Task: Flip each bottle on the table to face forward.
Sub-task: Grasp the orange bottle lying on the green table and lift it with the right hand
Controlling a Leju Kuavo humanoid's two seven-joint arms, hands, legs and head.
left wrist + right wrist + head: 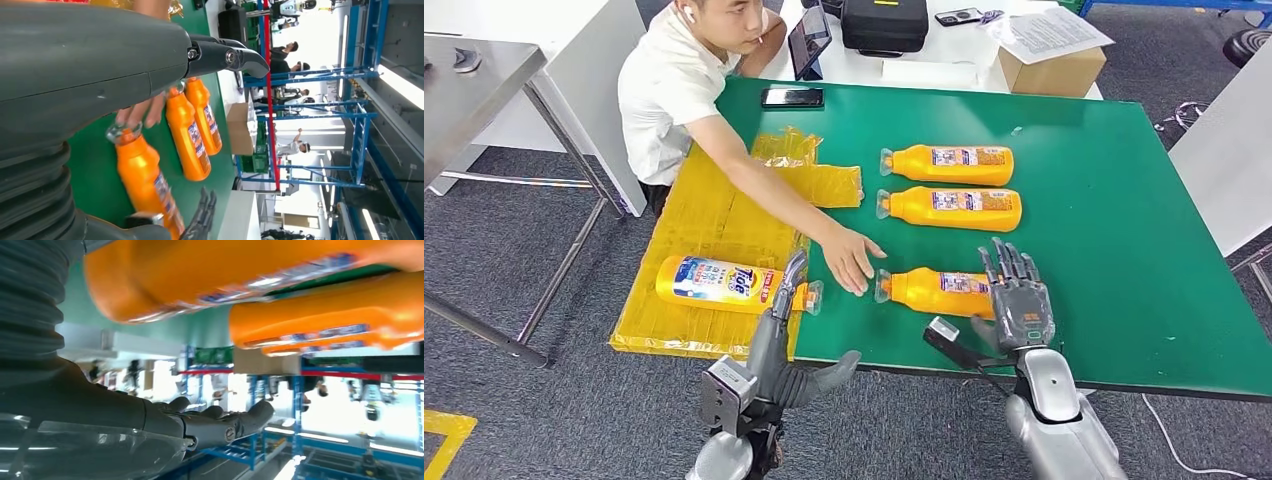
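Head view: the right hand is hovering released, fingers spread, over the nearest bottle; the left hand is hanging released near the Tide bottle.

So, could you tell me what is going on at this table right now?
A person's hand reaches toward the cap of the nearest orange bottle on the green table. The robot's right hand hovers open at that bottle's base. Its left hand is by the Tide bottle on the yellow sheet. Two more orange bottles lie beyond.

Light: bright, even, overhead | shadows: soft | right wrist view: blurred close up | background: overexposed
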